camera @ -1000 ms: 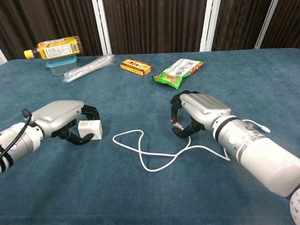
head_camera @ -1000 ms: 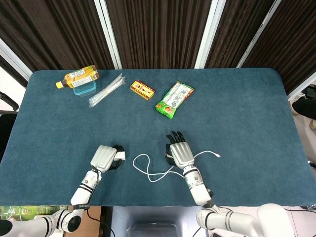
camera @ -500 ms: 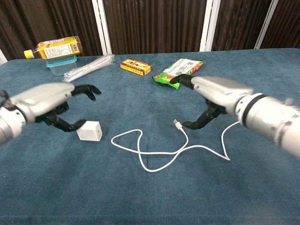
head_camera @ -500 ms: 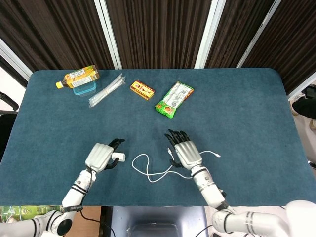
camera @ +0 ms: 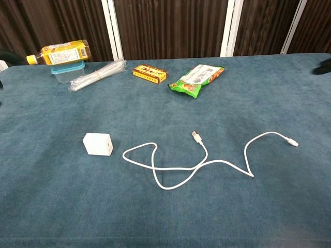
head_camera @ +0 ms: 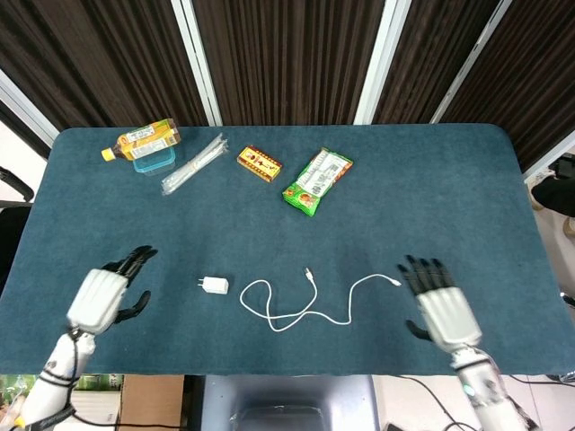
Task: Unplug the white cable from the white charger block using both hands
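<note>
The white charger block [head_camera: 214, 285] [camera: 98, 144] lies alone on the blue table. The white cable [head_camera: 301, 310] [camera: 202, 163] lies in loops to its right, apart from the block, with one plug end [camera: 196, 136] free near the middle and the other end [camera: 293, 141] at the right. My left hand [head_camera: 101, 294] hovers at the table's left front, well left of the block, fingers spread and holding nothing. At the right front my right hand [head_camera: 442, 305] is also spread and holds nothing, just right of the cable's end. The chest view shows neither hand clearly.
Along the far side lie a tea bottle [head_camera: 141, 140] on a plastic box [head_camera: 154, 162], a bundle of clear straws [head_camera: 194, 164], a small red box [head_camera: 260, 162] and a green snack bag [head_camera: 318, 180]. The table's front edge runs close below both hands.
Both hands have let go and drawn away outward, left hand to the left, right hand to the right. The block and the separated cable stay on the table.
</note>
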Motion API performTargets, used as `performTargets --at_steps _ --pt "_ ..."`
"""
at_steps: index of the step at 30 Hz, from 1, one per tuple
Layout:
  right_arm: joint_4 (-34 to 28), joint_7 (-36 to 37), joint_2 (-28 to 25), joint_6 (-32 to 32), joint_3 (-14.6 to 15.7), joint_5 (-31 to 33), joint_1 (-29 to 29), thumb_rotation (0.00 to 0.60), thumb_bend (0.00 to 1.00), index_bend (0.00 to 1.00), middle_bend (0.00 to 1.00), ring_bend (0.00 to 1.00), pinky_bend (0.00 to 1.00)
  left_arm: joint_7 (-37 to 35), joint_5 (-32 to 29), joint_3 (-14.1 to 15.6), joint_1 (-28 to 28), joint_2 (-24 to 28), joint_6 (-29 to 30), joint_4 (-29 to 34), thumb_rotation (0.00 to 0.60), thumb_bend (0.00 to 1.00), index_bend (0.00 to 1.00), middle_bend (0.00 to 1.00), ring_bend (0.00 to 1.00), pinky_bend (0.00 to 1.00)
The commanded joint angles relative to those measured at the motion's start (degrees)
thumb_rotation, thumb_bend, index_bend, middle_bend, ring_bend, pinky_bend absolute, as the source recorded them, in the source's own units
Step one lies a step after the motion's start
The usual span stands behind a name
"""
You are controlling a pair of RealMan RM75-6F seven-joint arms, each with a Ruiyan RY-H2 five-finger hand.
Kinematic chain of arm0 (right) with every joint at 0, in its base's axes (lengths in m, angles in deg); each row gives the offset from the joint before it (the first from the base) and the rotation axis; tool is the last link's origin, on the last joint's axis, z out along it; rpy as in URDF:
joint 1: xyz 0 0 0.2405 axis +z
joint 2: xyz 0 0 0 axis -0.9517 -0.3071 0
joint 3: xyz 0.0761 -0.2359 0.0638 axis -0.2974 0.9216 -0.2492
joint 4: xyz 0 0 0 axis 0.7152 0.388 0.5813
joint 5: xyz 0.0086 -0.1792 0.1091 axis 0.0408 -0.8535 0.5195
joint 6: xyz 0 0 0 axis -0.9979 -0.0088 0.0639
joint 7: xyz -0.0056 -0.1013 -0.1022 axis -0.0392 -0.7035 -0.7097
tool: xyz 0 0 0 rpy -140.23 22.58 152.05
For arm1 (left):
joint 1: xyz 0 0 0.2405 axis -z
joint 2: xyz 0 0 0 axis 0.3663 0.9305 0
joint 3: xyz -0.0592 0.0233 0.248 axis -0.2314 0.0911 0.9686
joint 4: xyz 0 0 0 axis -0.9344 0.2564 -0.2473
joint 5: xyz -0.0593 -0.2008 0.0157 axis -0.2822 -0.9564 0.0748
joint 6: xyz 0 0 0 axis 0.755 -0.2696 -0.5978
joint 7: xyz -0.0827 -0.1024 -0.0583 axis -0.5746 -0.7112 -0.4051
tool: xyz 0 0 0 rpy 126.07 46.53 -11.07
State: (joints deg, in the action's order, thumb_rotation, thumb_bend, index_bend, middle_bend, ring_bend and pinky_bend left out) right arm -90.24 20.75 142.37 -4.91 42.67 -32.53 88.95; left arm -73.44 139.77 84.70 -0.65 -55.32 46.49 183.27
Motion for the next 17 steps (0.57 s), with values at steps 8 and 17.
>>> performTargets --at_steps 8,17 --pt "13.6 16.5 -1.3 -12.8 3.6 -6.8 -13.6 0.600 0.24 0.00 0.00 0.00 0.00 -7.6 -3.3 3.9 -8.6 5.6 1.7 -2.8 0.600 0.42 0.00 0.00 0.00 0.00" --pt "14.3 14.8 -0.8 -11.1 1.6 -7.5 -14.5 0.600 0.24 0.00 0.00 0.00 0.00 -10.7 1.7 3.4 -9.2 5.4 3.6 -5.8 0.600 0.42 0.00 0.00 0.00 0.00"
